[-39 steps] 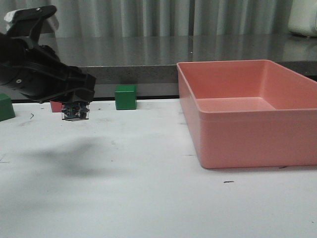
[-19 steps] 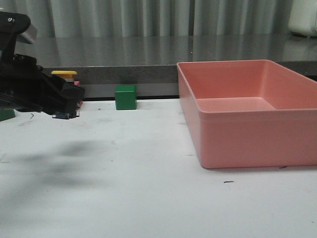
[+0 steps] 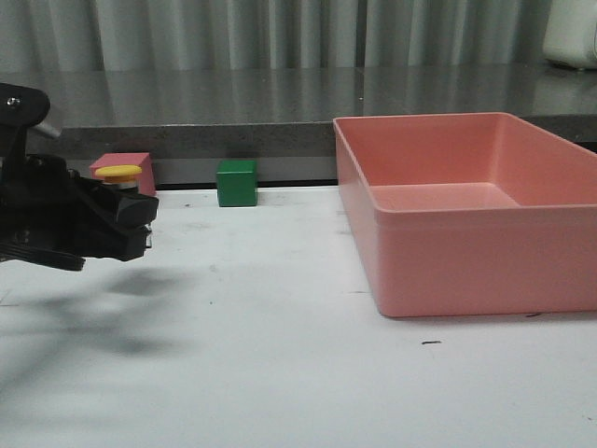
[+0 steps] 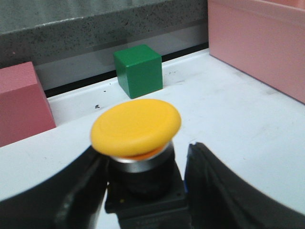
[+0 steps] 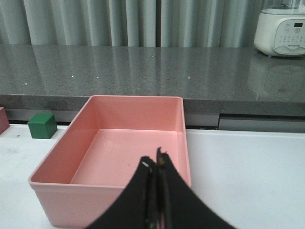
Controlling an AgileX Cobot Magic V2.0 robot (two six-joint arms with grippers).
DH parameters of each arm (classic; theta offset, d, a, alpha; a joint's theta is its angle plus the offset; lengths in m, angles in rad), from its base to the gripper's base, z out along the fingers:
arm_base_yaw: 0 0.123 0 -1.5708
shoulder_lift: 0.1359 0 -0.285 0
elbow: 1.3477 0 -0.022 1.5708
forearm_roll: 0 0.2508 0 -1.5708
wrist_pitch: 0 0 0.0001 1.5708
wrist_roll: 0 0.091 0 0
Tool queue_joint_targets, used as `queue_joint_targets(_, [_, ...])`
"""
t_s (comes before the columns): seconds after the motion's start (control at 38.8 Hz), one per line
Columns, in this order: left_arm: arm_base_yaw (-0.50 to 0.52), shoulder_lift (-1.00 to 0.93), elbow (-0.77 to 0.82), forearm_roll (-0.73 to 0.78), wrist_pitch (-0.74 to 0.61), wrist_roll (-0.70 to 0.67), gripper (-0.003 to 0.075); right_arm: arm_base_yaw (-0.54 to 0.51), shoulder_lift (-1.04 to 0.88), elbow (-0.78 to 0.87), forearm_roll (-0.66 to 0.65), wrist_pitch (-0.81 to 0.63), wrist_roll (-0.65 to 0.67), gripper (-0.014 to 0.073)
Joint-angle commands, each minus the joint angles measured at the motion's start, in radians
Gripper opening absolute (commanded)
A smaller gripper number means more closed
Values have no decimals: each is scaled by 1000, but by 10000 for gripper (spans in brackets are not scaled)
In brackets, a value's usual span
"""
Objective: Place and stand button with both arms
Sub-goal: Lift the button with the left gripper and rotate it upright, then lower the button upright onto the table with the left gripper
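Observation:
The button [image 3: 118,172] shows its yellow cap, facing up, at the left of the front view; my left gripper [image 3: 131,217] hides its body. In the left wrist view the yellow cap [image 4: 136,126] sits on a whitish collar and a black boxy body between my two black fingers [image 4: 78,188]. My left gripper [image 4: 145,160] is shut on that body and holds it upright, low over the white table [image 3: 280,336]. I cannot tell whether its base touches. My right gripper [image 5: 156,163] is shut and empty, in front of the pink bin [image 5: 114,191].
A green cube [image 3: 237,182] and a pink cube [image 3: 136,164] stand at the table's back edge, just beyond the button. They also show in the left wrist view, the green cube [image 4: 138,69] and the pink cube [image 4: 19,102]. The large pink bin [image 3: 466,261] fills the right side.
My left arm has drawn left and come down. The button has tilted with the gripper, and the cap now sits lower than half a second ago.

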Motion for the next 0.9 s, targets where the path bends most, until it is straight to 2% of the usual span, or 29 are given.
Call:
queue_joint_targets(0.0, [3,-39,-4,-24,-101,3,221,-4,10,-28,-11,-89,-6,-70])
queue_joint_targets(0.88, [1,60,8,-52,-146,3,222,-4,10,-28,-11,-89,-6,-70])
